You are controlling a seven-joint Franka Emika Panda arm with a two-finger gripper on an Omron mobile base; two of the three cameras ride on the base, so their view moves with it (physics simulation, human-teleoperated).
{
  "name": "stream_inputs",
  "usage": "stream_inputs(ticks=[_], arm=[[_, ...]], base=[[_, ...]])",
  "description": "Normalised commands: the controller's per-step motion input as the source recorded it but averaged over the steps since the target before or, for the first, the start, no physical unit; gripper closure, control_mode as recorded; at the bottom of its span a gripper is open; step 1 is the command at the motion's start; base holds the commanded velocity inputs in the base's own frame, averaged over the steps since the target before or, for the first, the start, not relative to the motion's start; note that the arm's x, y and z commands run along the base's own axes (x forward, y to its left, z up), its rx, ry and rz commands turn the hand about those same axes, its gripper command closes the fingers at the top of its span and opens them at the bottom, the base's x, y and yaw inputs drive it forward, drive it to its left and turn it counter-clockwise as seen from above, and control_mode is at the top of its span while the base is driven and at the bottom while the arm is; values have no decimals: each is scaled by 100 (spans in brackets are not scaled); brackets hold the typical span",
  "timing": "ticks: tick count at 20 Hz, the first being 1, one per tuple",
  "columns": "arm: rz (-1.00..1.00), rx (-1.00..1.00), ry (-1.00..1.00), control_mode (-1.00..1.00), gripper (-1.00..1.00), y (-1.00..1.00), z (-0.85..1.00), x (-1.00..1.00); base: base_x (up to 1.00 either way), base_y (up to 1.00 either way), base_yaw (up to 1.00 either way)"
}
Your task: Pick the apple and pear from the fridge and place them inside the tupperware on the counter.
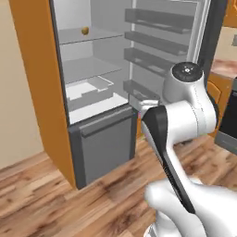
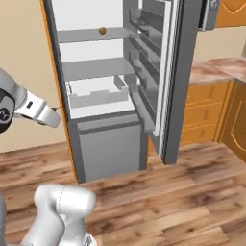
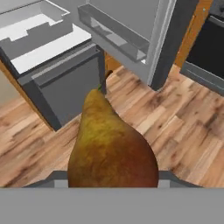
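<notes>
in the hand view the pear is sitting large at the bottom centre of the frame, stem pointing up toward the fridge, with the fingers closing partway around its base and holding it over the wooden floor. in the left base view a small round fruit is lying on an upper fridge shelf at the upper left, too small to name for sure. the bench is showing at the right edge of the right base view, beside the open fridge door.
</notes>
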Motion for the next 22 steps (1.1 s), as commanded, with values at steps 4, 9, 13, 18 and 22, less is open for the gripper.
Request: stream_inputs(ticks=[4,9,13,18,22], arm=[[0,0,0,100,100,0,0,0],[0,0,0,100,100,0,0,0],[0,0,0,100,100,0,0,0],[0,0,0,100,100,0,0,0],[0,0,0,100,100,0,0,0]], base=[[-65,28,-100],[-29,9,-100],[3,-8,-100],[45,-42,-71],[68,-27,-9]])
